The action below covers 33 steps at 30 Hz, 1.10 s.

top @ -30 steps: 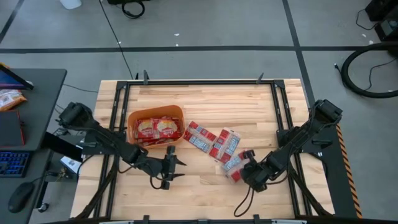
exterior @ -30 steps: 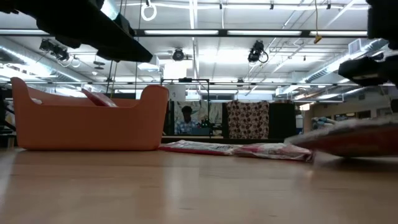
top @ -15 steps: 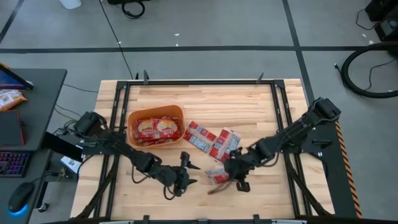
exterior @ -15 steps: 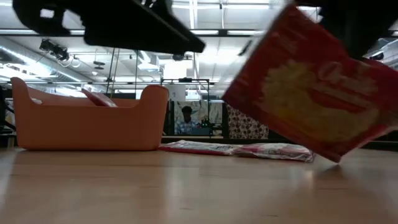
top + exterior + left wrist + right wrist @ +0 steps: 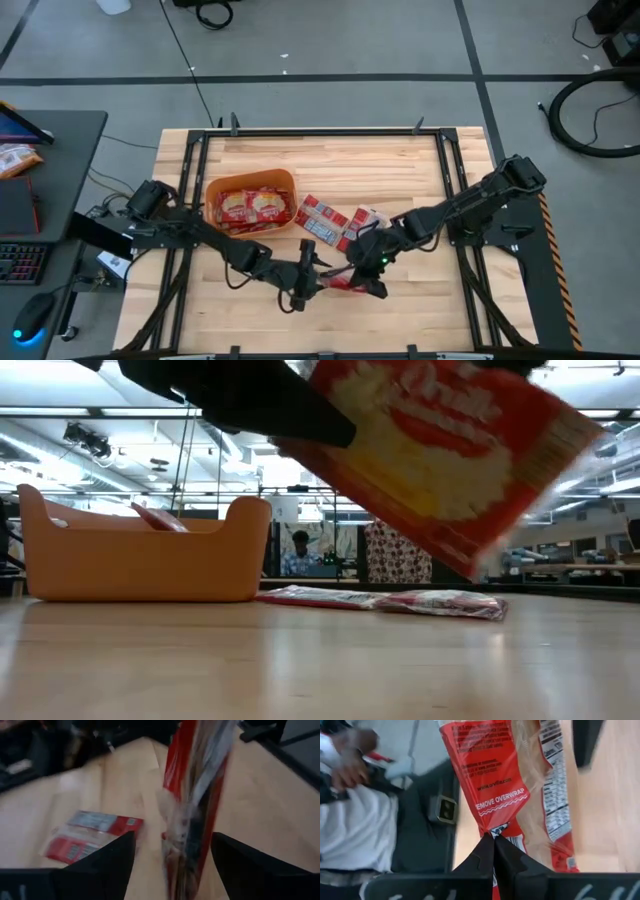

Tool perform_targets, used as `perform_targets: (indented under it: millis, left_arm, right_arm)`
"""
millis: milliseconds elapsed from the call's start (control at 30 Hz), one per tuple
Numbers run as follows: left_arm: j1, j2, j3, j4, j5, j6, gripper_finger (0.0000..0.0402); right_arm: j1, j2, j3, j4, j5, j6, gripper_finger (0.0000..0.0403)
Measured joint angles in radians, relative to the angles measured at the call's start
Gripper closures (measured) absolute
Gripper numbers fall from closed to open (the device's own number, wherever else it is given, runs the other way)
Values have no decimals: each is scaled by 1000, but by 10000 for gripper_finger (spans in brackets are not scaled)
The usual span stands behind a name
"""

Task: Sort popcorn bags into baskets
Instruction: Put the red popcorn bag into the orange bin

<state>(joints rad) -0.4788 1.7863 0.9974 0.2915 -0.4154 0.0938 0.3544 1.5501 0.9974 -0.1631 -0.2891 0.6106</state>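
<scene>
An orange basket (image 5: 250, 203) (image 5: 140, 555) at the table's left centre holds several red popcorn bags. More bags (image 5: 335, 222) (image 5: 380, 600) (image 5: 90, 835) lie flat on the wood just right of it. One bag (image 5: 338, 280) (image 5: 450, 450) (image 5: 510, 780) hangs in the air near the table's front centre, with my right gripper (image 5: 362, 270) (image 5: 494, 840) shut on it. My left gripper (image 5: 316, 275) (image 5: 173, 837) is open beside it. The bag (image 5: 197, 785) stands edge-on between its two fingers, and I cannot tell whether they touch it. My right gripper pinches the bag's end edge (image 5: 492, 827) between its two fingers, at about the middle of that edge. The fingers come slanting down from the table's right. The bag reaches out beyond the fingertips, tilted and lifted clear of the table.
Bare wood lies in front of the basket and along the near edge (image 5: 320, 670). A black frame (image 5: 445, 170) borders the tabletop. A person in a white top (image 5: 355, 825) shows beyond the table's edge in the right wrist view.
My right gripper has risen from the pile's right end with one bag and carried it toward the table's left, rolling as it went. The bag is now lifted clear and tilted. My left gripper has moved toward the table's right, up to the bag.
</scene>
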Motion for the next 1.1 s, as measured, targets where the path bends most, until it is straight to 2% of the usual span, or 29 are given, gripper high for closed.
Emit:
perform_targets:
  millis: [200,400,633,733,933,1100]
  left_arm:
    - [9,0,0,-14,40,-80,178]
    - [9,0,0,-15,40,-119,263]
    - [11,-47,-2,-67,60,-164,365]
    - [11,-80,-6,-90,74,-187,366]
    - [-21,-162,-50,-177,56,-270,360]
    - [-74,-286,-142,-192,-60,-355,352]
  right_arm:
    - [-23,0,1,82,-3,3,396]
    - [-38,0,1,81,-3,15,387]
    - [-47,0,1,83,5,-8,354]
    - [-65,-22,2,73,-18,-4,340]
    - [-103,-118,3,-30,13,-37,322]
    - [-116,-186,2,-140,90,-85,320]
